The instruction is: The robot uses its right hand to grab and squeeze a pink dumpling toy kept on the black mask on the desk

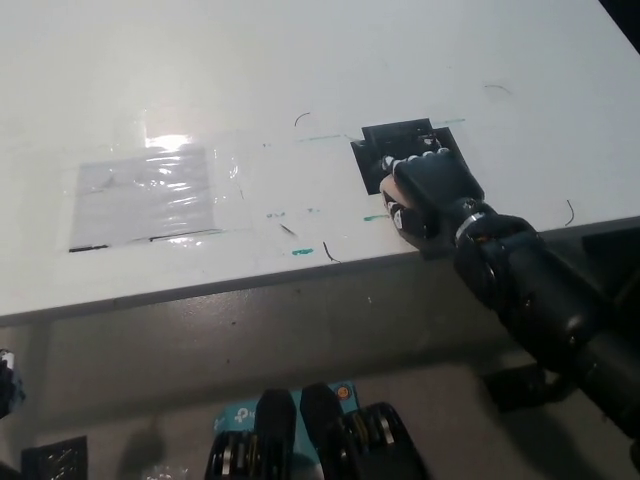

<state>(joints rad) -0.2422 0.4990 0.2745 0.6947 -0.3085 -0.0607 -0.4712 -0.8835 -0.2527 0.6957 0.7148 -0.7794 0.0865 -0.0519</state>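
**Right hand closed over the toy on the black mask**

Your black right hand [428, 192] sits at about 2 o'clock from the picture's middle, lying on the black mask [385, 140] near the front edge of the white desk [300, 60]. Its fingers are curled tight together, wrapped down over the spot where the pink dumpling toy [390, 192] lies. You can see only a thin pale sliver of the toy at the hand's 9 o'clock side; the rest is hidden under the palm and fingers. The toy is on the mask's near part, towards the desk edge.

The black forearm runs from the hand towards 5 o'clock, crossing the desk's front edge and leaving the picture at the lower right.

At 9 o'clock from the hand, well apart, a clear plastic sheet [150, 195] lies flat on the desk with a bright glare on its top edge.

Your left hand shows only as a small bit at the far lower left edge; you cannot tell how its fingers stand.
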